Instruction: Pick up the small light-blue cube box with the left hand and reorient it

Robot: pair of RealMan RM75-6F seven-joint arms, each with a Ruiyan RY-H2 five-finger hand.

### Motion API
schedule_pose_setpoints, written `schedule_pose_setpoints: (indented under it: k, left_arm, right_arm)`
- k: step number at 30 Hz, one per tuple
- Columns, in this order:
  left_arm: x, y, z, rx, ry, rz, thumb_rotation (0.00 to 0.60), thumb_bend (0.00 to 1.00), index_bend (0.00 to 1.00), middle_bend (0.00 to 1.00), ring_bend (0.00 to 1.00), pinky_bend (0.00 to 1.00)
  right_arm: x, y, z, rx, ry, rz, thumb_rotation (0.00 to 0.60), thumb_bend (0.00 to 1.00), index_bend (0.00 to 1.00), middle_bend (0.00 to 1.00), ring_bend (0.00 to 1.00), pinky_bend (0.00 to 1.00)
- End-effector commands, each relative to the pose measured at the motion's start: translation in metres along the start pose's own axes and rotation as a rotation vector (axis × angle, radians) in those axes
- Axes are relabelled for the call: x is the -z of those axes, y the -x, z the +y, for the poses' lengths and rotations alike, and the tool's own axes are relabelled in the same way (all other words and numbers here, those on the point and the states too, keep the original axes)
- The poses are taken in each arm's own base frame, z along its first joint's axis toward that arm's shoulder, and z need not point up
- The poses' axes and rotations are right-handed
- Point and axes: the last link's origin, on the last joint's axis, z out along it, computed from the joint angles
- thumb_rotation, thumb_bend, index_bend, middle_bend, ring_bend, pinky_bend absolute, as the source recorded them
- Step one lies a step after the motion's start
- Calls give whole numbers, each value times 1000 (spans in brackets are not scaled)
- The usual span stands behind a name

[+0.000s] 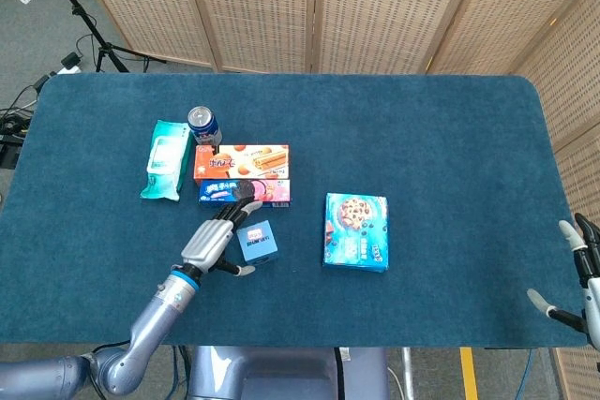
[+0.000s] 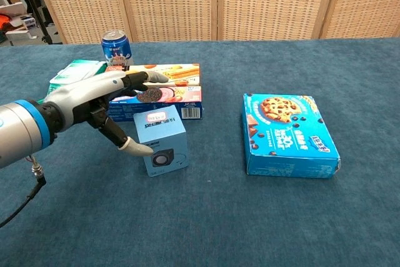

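The small light-blue cube box [image 1: 259, 242] [image 2: 164, 142] stands upright on the blue table, a white label on top and a speaker picture on its front. My left hand [image 1: 217, 239] [image 2: 107, 102] is right beside the cube's left side, fingers spread over its top rear edge and the thumb reaching low along its front. It holds nothing. My right hand [image 1: 583, 280] sits open at the table's far right edge, seen only in the head view.
Behind the cube lie a blue cookie box [image 2: 153, 102] and an orange biscuit box [image 2: 153, 74], with a blue can [image 2: 117, 47] and a green wipes pack [image 2: 65, 85] to the left. A larger blue cookie box [image 2: 289, 134] lies to the right.
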Motion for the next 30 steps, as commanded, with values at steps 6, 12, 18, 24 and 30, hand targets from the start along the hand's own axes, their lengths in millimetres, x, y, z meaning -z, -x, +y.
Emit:
schedule_pose_setpoints:
  k: [6, 12, 18, 24, 30]
  left_arm:
    - [-15, 16, 6, 7, -75, 60, 600, 0, 240, 276, 274, 385]
    - [-15, 17, 8, 1, -94, 131, 600, 0, 435, 430, 418, 481]
    - [-12, 14, 8, 5, -79, 134, 600, 0, 512, 470, 441, 489]
    - [6, -13, 5, -55, 13, 89, 600, 0, 515, 473, 445, 490]
    - [36, -61, -15, -185, 98, 10, 600, 0, 516, 473, 441, 490]
  right_arm:
    - [-1, -1, 2, -9, 6, 1, 600, 0, 0, 0, 0, 0]
    - [-1, -2, 3, -14, 5, 0, 600, 0, 0, 0, 0, 0]
    - [-1, -2, 3, -16, 5, -2, 600, 0, 0, 0, 0, 0]
    - [-1, 0, 2, -12, 3, -7, 600, 0, 0, 0, 0, 0]
    - [0, 2, 0, -4, -1, -12, 600, 0, 0, 0, 0, 0]
